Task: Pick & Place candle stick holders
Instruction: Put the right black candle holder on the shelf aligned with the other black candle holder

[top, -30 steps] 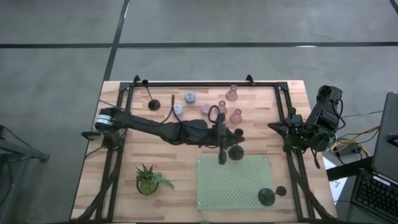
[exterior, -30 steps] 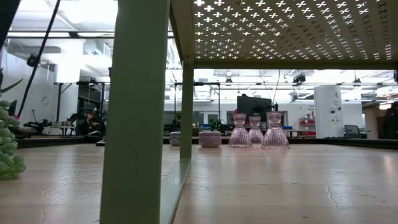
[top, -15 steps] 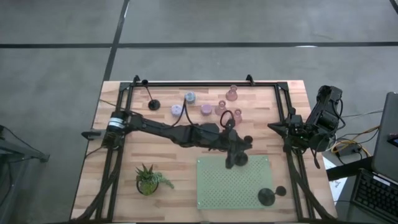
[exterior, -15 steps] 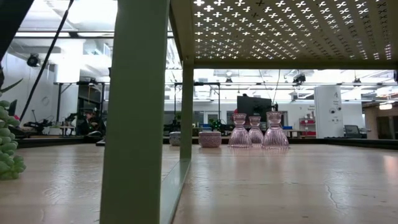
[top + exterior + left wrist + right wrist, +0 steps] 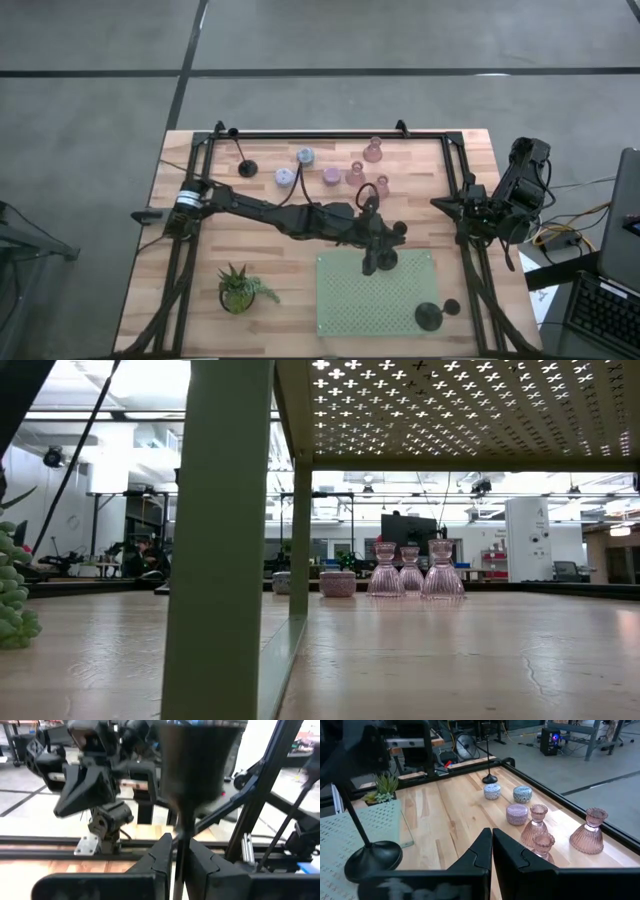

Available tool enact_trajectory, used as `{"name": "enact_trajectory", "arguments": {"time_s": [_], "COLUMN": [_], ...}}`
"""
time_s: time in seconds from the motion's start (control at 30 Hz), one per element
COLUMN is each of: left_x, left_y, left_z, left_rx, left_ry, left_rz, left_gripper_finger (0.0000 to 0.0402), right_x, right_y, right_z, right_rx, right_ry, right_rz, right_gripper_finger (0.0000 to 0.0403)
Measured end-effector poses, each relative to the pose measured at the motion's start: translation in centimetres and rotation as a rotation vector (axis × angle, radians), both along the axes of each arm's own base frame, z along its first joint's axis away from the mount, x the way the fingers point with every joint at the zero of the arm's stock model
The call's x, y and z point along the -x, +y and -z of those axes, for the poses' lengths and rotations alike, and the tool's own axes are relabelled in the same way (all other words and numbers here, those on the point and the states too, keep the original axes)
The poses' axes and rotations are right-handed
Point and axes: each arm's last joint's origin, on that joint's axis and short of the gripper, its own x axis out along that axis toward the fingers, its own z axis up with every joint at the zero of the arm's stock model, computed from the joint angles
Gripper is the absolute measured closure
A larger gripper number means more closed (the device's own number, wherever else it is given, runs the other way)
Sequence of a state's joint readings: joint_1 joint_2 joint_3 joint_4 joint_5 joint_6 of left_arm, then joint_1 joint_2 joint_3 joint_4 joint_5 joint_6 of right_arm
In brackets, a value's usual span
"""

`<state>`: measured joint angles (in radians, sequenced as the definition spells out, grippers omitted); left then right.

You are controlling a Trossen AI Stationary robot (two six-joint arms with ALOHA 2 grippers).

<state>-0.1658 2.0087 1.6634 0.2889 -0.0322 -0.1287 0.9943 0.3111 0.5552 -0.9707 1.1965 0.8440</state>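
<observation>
My left gripper reaches over the far edge of the green perforated tray and is shut on a black thin-stemmed candle stick holder. Its round base is at the tray's far edge. One more black holder stands on the tray's near right corner, and another stands on the table at the far left. Three pink bell-shaped holders and three short round tins, one lilac and two bluish-white, stand at the far middle. My right gripper is shut and empty at the table's right edge. My left gripper pinches the black holder's thin stem between its two fingers, below the cup. The fingers come about level from the table's left and lie across the stem. The holder stands upright. I cannot tell whether its base rests on the tray or hangs just above it.
A small green potted plant stands near the front left. A black frame rail runs along the table's far side and down both sides. The tray stands on green legs above the tabletop. Bare wood lies between the plant and the holders.
My left gripper has carried the black holder toward the table's near right, from beside the pink holders to the tray's far edge, and has moved only slowly for the last half second. The holder has stayed upright. My right arm has not moved.
</observation>
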Motion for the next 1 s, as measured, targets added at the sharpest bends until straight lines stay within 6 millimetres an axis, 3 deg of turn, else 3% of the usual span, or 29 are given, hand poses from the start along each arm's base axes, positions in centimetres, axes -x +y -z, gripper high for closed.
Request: {"name": "enact_trajectory", "arguments": {"time_s": [0.37,1.0], "left_x": [0.0,0.1], "left_y": [-0.1,-0.1], "left_z": [0.7,1.7], "left_rx": [-0.019,-0.027], "left_ry": [0.002,0.018], "left_rz": [0.002,0.002], "left_gripper_finger": [0.0381,0.0352], "right_x": [0.0,0.0], "right_y": [0.0,0.0], "right_z": [0.0,0.0], "right_rx": [0.0,0.005], "right_ry": [0.0,0.0], "right_rz": [0.0,-0.001], "right_gripper_finger": [0.0394,0.0394]}}
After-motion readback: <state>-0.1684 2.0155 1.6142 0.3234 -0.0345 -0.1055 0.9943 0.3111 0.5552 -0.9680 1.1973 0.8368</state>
